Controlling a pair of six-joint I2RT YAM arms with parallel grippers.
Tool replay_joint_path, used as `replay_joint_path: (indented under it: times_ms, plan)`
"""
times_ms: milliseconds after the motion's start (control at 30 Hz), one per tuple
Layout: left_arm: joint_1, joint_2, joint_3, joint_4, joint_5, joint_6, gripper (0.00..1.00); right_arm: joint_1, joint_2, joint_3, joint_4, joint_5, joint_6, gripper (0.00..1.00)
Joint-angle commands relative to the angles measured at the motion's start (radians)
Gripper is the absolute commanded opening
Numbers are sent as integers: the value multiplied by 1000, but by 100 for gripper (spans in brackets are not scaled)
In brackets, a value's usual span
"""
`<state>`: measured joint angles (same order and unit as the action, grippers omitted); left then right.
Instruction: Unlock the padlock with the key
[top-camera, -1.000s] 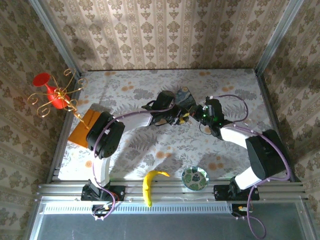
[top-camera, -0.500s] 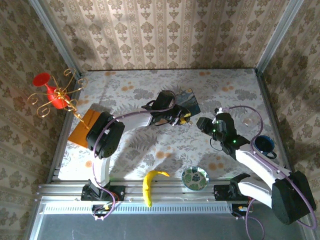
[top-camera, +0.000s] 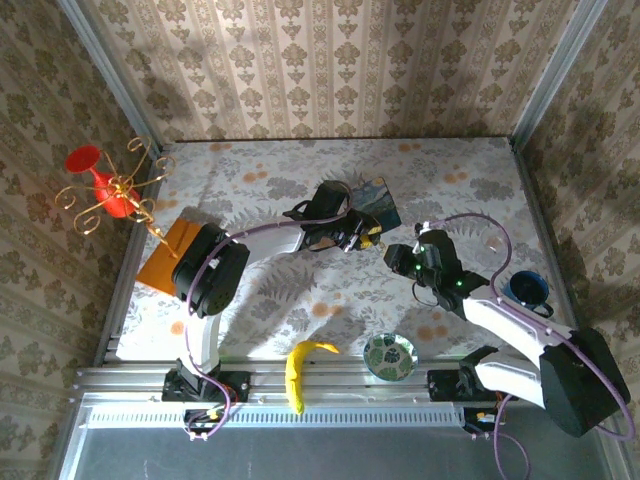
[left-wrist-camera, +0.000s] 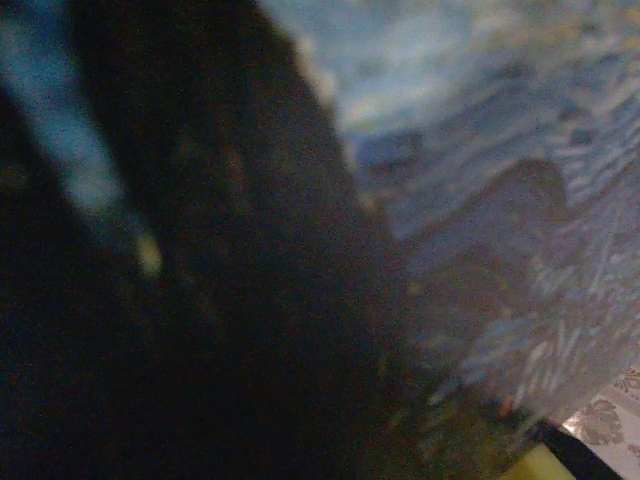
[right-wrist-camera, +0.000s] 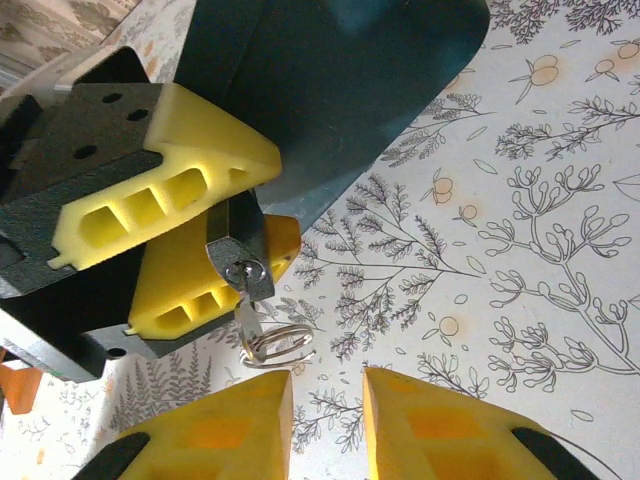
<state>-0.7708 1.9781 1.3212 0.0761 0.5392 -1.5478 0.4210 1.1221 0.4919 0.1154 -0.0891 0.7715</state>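
Seeing my left gripper clamped on the padlock, key in it. My right gripper sits near, fingers narrowly apart, empty.

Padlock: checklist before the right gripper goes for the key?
1. Padlock clamped by the left gripper: ok.
2. Key seated in the keyhole: ok.
3. Right gripper open and empty: ok.
4. Key centred on the right gripper's gap: not ok, it sits off toward one finger.
5. Padlock already unlocked: cannot tell, its top is hidden between the yellow fingers.
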Motion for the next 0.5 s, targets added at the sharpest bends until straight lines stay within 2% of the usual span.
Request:
replay_joint_path:
  times_ms: [0, 467]
  plan:
    - [-10, 6, -5, -24, 59, -26, 0, 8, 18, 43, 49, -6, -20, 24]
    - [-10, 15, 1, -22, 62, -28, 0, 16, -72, 21, 18, 42, -12, 25]
